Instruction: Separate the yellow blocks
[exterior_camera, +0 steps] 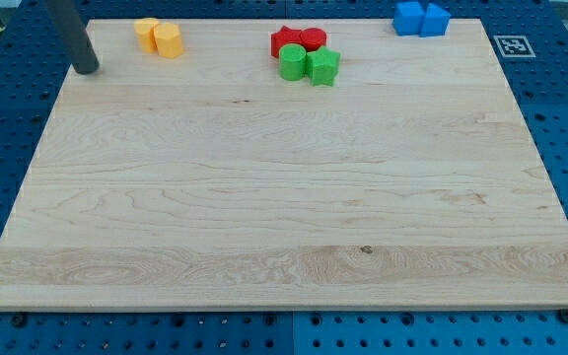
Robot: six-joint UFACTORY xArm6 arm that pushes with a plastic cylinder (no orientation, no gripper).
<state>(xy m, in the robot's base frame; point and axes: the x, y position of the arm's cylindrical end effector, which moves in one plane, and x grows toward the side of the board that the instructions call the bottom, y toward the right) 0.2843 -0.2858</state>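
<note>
Two yellow blocks touch each other near the view's top left: one yellow block on the left and a yellow block on the right, slightly nearer the view's bottom; their shapes are hard to tell. My tip is to their left, about sixty pixels from the nearer one, and a little lower in the view. It touches no block.
Two red blocks and two green blocks cluster at the top centre. Two blue blocks sit at the top right edge. The wooden board lies on a blue pegboard; a marker tag is off its top right corner.
</note>
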